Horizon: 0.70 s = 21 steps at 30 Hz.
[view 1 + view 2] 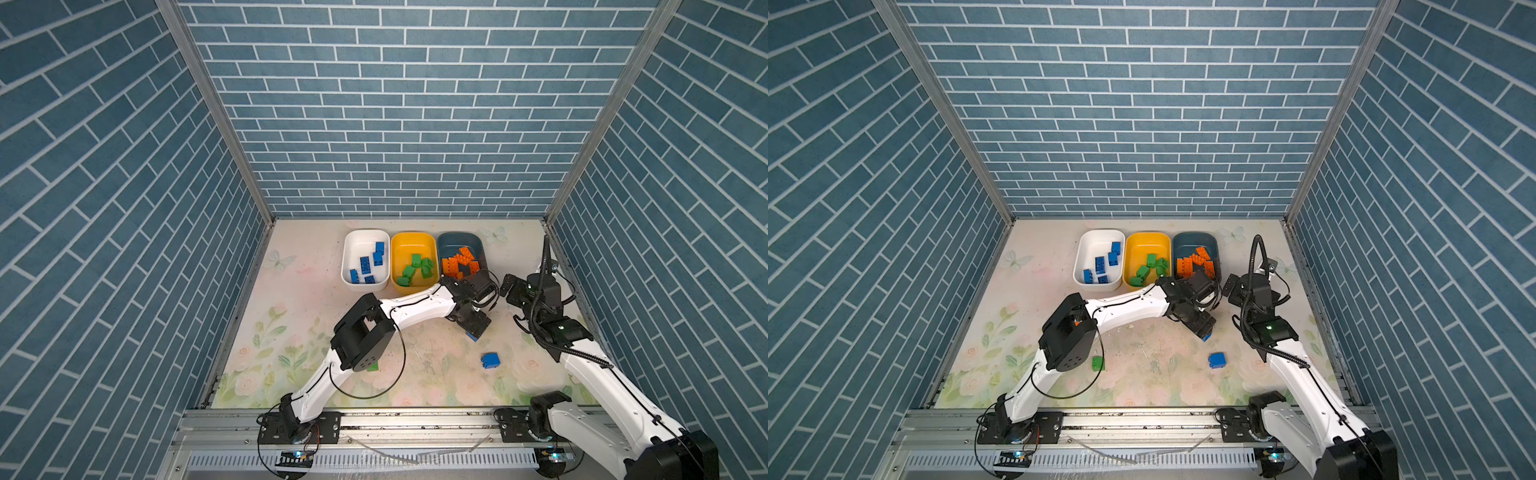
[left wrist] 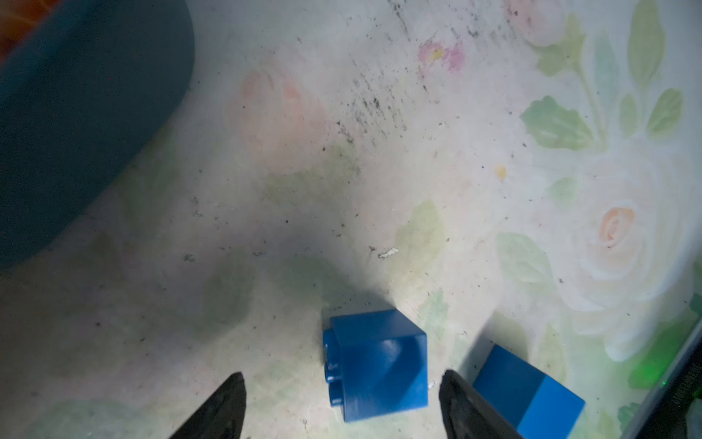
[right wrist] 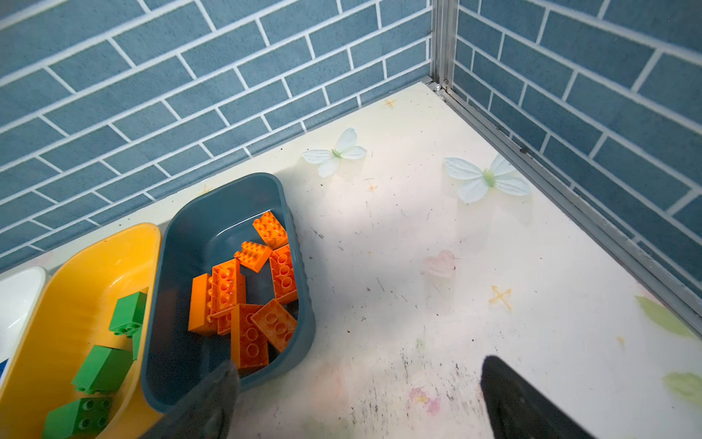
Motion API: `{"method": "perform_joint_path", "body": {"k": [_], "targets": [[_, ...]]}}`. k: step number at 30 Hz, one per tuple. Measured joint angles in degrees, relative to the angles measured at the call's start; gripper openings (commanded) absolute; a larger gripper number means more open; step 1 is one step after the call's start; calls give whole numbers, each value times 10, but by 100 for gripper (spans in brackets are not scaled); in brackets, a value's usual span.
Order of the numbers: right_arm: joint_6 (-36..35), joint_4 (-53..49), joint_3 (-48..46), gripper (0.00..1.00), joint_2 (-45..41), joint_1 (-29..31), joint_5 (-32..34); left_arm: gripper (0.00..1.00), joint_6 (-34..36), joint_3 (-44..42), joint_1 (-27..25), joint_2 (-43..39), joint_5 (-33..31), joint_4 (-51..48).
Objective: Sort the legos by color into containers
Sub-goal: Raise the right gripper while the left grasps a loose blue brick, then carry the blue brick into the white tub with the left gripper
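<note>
The table (image 1: 291, 332) carries three tubs in a row at the back, one colour each: the white tub (image 1: 344, 266) takes blue bricks, the yellow tub (image 1: 393, 266) green, the teal tub (image 1: 457, 242) orange. The left gripper (image 1: 475, 330) sits low over a loose blue brick (image 2: 376, 365), jaws open either side of it, gripping nothing, seemingly set to close. The right gripper (image 3: 361, 403) hangs wide open and empty beside the teal tub, leaving room. A second blue brick (image 1: 490, 360) lies near, and a green brick (image 1: 1098, 363) well apart.
</note>
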Motion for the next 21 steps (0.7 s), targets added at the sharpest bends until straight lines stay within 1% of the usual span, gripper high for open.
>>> {"method": "perform_joint_path", "body": {"k": [4,7,13,16,19,21], "targets": [[2,-16,0,99,-9,0,1,75,14,45,-3,37,7,-20],[2,-35,0,99,-12,-2,14,70,21,61,-7,51,8,-30],[2,-46,0,99,-36,-2,43,59,29,63,-12,59,11,-44],[2,-46,-1,98,-44,-2,56,51,33,63,-15,59,11,-48],[2,-46,-1,98,-47,-2,61,44,34,61,-15,58,9,-49],[2,-46,-2,98,-46,-2,59,41,33,54,-15,54,8,-43]]}}
